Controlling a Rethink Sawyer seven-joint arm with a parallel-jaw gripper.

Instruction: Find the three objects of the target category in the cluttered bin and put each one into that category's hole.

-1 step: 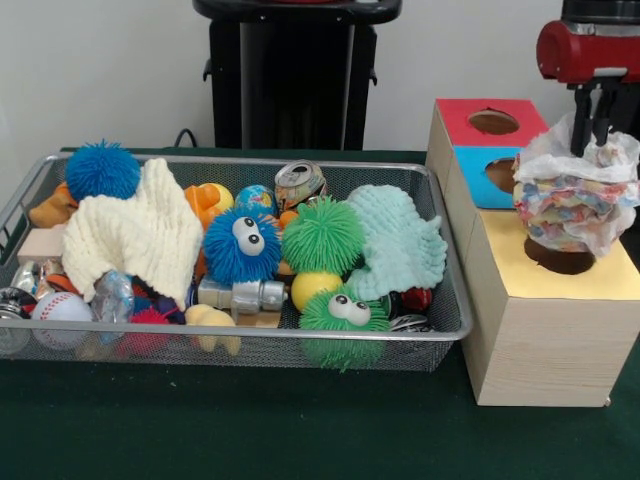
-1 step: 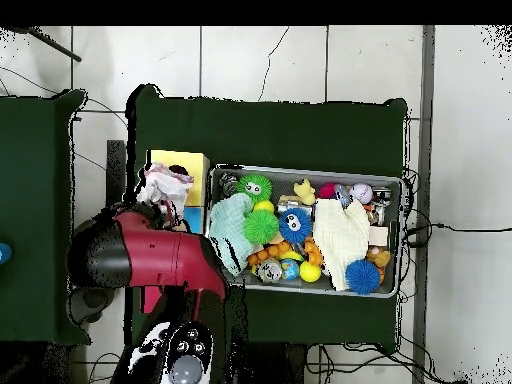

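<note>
In the middle of the table I see the mesh bin [image 1: 440, 330], packed with clutter: a green googly-eyed puff [image 1: 342, 313] against the front wall, a blue one [image 1: 241, 245] behind it, a cream cloth [image 1: 135, 232] and a mint cloth [image 1: 400, 240] draped over the heap. To the side stands the wooden hole box [image 1: 545, 345]. Over its yellow section, right above the dark round hole [image 1: 560, 260], I have the gripper [image 1: 600, 135] pinched shut on a crumpled pastel cloth [image 1: 572, 200]. It hangs bunched, long axis roughly vertical, lower end reaching the hole, I judge so that it drops in. The blue and red holes lie farther back, unused.
</note>
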